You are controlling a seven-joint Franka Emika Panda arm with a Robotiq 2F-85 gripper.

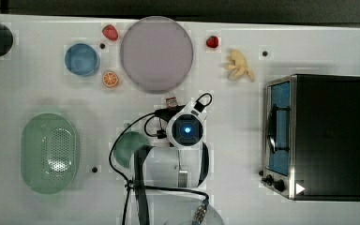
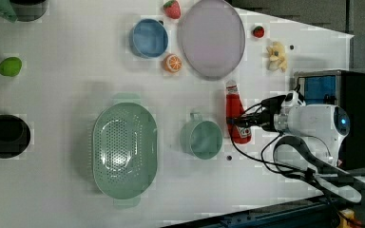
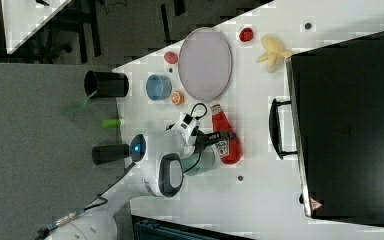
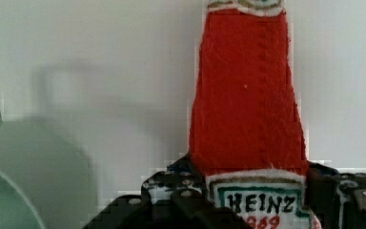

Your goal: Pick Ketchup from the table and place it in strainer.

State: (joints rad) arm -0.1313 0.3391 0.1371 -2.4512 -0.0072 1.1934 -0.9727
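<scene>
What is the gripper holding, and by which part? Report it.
The gripper is holding the ketchup by its labelled lower body.

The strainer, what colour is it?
Pale green, with a perforated bottom; the strainer shows best in the left view.

Ketchup (image 2: 237, 118) beside cup (image 2: 202, 139)

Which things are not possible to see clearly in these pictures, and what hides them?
- Top view: the ketchup is mostly under the arm; a red bit shows.
- Wrist view: the ketchup is cut off by the picture's edges; the gripper fingers flank its label.
- Top view: the teal cup is partly covered by the arm.
- Left view: the strainer is unobstructed.
</scene>
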